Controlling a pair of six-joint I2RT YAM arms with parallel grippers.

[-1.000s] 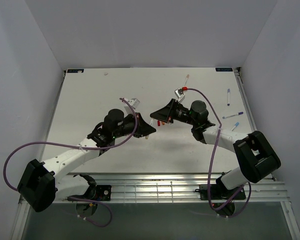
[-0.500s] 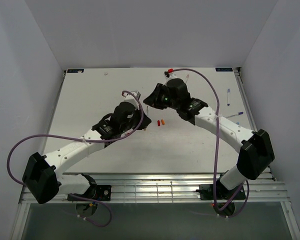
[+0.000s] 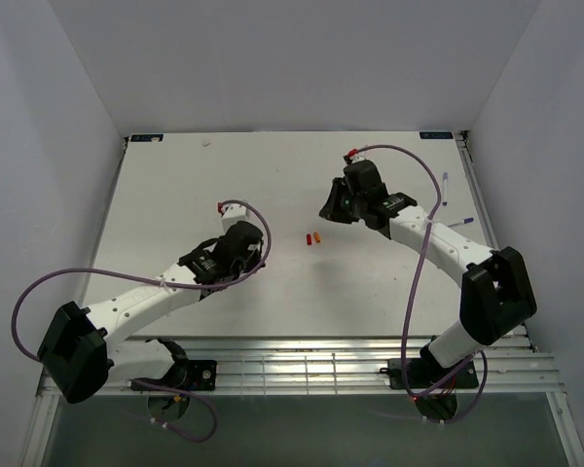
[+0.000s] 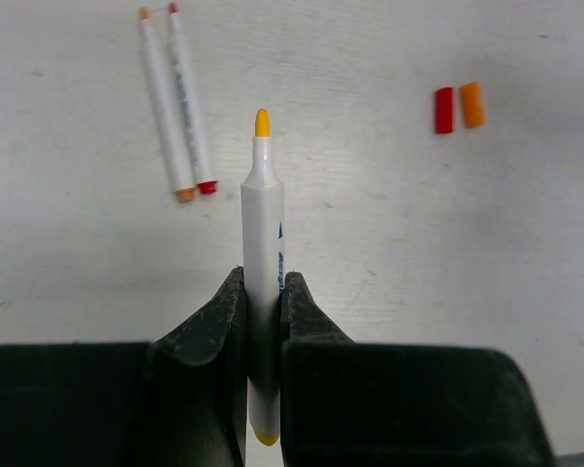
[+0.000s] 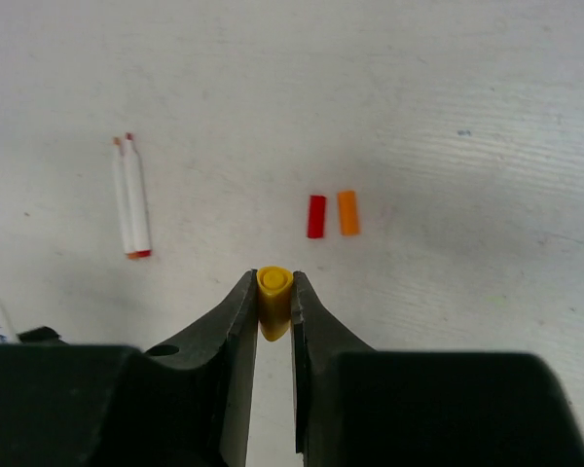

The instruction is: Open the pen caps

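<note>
Moved apart: right tool [image 5: 273, 290] pinches yellow cap [image 5: 273, 304], left tool [image 4: 263, 292] pen [image 4: 263, 199].

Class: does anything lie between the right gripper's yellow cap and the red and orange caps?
Nothing visible: only bare table lies between the yellow cap in the right gripper and the red cap and orange cap.

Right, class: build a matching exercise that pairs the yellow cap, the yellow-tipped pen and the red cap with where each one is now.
Things:
1. yellow cap
2. yellow-tipped pen
3. red cap

Places:
A. clamped in the left gripper
B. lying on the table beside the orange cap
C. clamped in the right gripper

Pairs: 1-C, 2-A, 3-B.
</note>
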